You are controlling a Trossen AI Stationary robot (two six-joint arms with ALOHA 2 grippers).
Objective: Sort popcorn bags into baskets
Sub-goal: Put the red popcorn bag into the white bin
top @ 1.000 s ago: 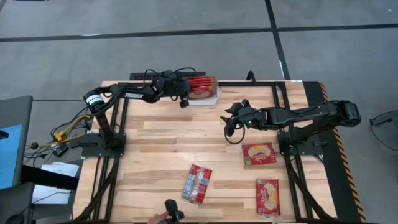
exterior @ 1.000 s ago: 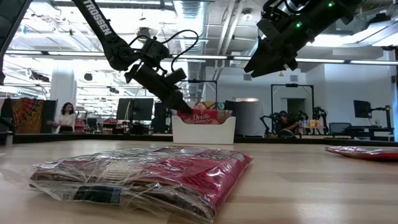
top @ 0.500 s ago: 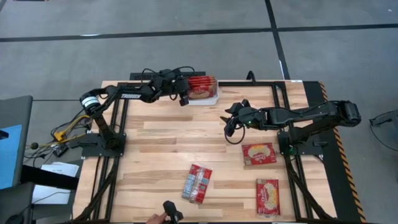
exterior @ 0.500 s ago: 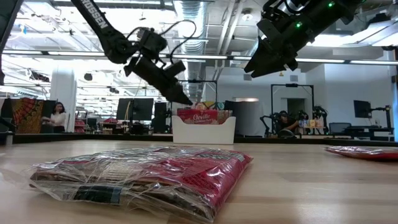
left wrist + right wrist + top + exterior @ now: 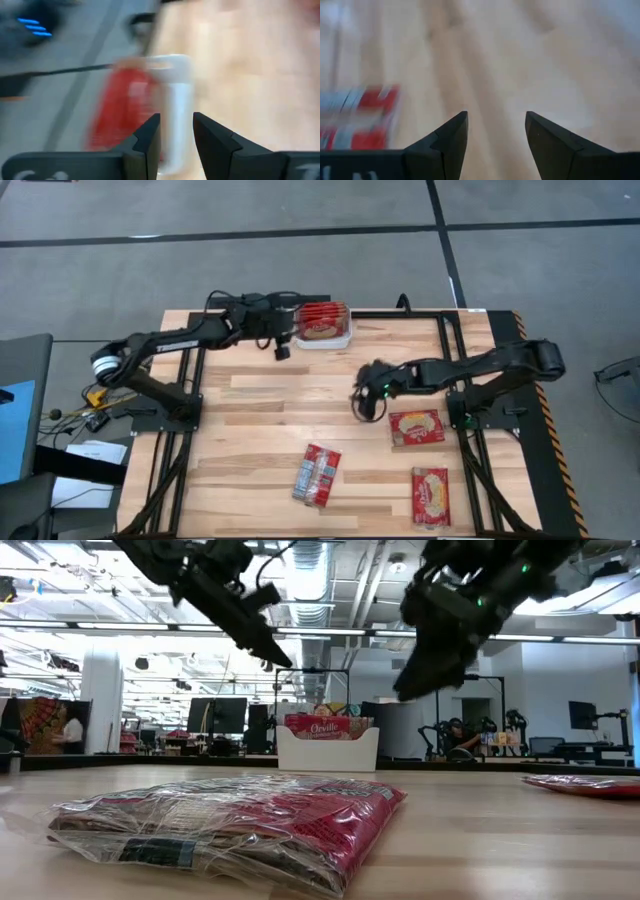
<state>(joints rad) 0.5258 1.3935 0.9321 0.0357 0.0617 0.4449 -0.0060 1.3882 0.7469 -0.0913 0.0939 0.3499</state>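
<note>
The white basket (image 5: 325, 338) stands at the table's far edge with several red popcorn bags (image 5: 322, 320) on edge inside it. It also shows in the low view, basket (image 5: 327, 748), and blurred in the left wrist view, basket (image 5: 179, 95). My left gripper (image 5: 282, 352) hangs open just left of the basket, above rim height (image 5: 278, 658), holding nothing. My right gripper (image 5: 362, 404) is open and empty over bare wood mid-table, tipped downward (image 5: 408, 690). Three bags lie flat on the table: one (image 5: 415, 426) right of my right gripper, one (image 5: 318, 474) near the front, one (image 5: 431, 496) at front right.
Black frame rails (image 5: 400, 314) run along the table's far and side edges. Bare wood (image 5: 270, 410) lies between the two arms. The near bag (image 5: 240, 825) fills the low view's foreground. People and desks show in the room behind.
My left gripper has risen from the bags in the basket and drawn back toward the table's left edge, holding nothing. My right gripper has tipped downward, sinking a little toward the near edge. The bags on the table have stayed put.
</note>
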